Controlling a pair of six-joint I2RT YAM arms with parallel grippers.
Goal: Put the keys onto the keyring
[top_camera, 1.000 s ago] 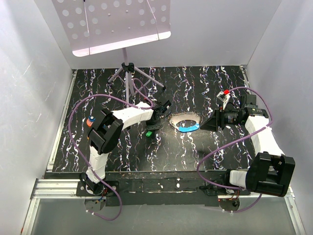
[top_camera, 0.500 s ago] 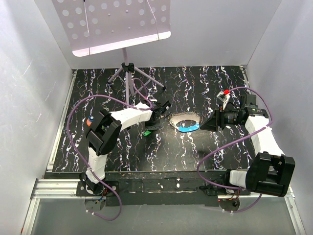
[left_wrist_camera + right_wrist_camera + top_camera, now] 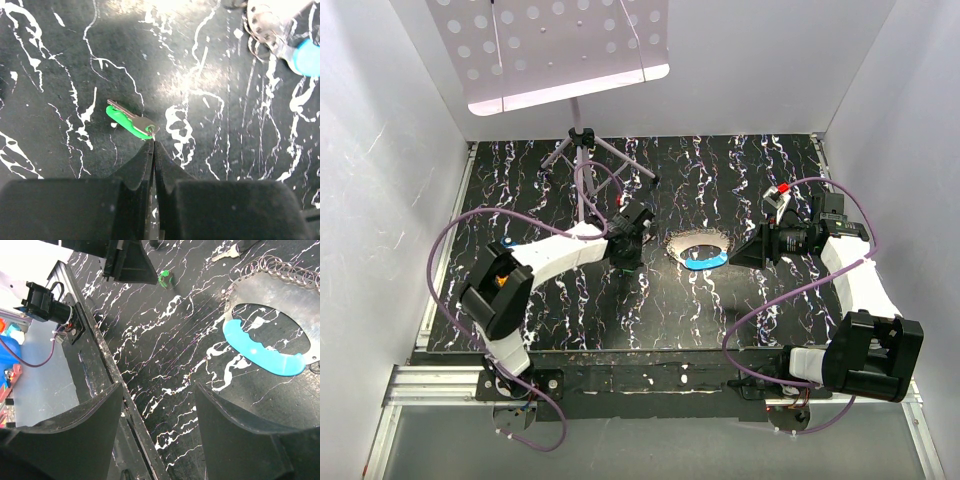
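Observation:
The key (image 3: 125, 120), tiny with a bright green head, shows just ahead of my left gripper (image 3: 153, 141). The fingers are pressed together and pinch the key's silvery end. From the right wrist view the key (image 3: 165, 278) sits at the tip of that gripper (image 3: 150, 276). From above the left gripper (image 3: 625, 256) hides the key. The keyring (image 3: 697, 248), a silvery loop with a light-blue strip, lies at the table's middle, to the right of the left gripper. It also shows as keyring (image 3: 280, 305) and keyring (image 3: 267, 37). My right gripper (image 3: 752, 250) stands open beside the keyring, its jaws (image 3: 157, 390) wide with nothing between them.
A purple tripod stand (image 3: 582, 160) carrying a white perforated plate (image 3: 555, 45) rises at the back, behind the left arm. A key with a black head lies near the keyring's coiled end (image 3: 272, 265). White walls close in both sides, and a metal rail (image 3: 650, 385) runs along the front.
My left arm has swung its elbow leftward and the gripper has closed on the green key. The key lay in plain sight before; the gripper covers it from above now. The right arm has not moved.

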